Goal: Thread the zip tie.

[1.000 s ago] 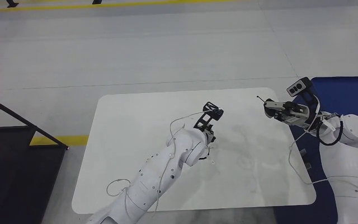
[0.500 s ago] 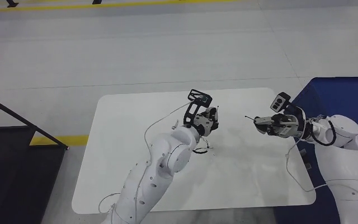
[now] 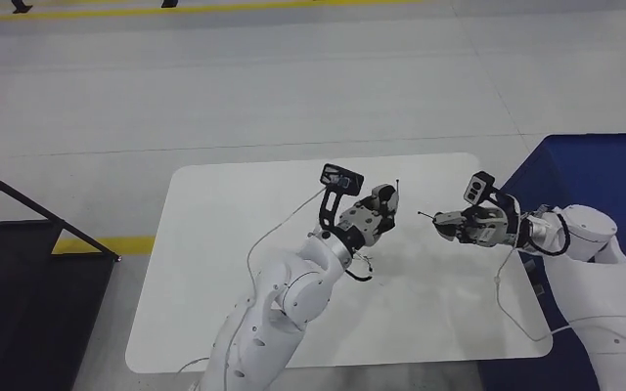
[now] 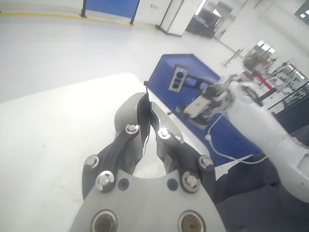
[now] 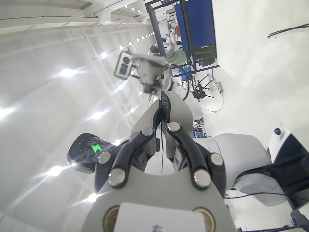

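Above the tabletop (image 3: 225, 254), the left gripper's (image 4: 147, 105) jaws pinch a black zip tie (image 4: 146, 89), the right gripper's (image 5: 162, 107) a thin black strip (image 5: 161, 85).

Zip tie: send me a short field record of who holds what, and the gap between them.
left gripper: shut on thin black zip tie, square head poking past the fingertips
right gripper: shut on second thin black strip, tip aimed toward left gripper
gap: tips apart, not yet threaded
position: both held over white rounded table
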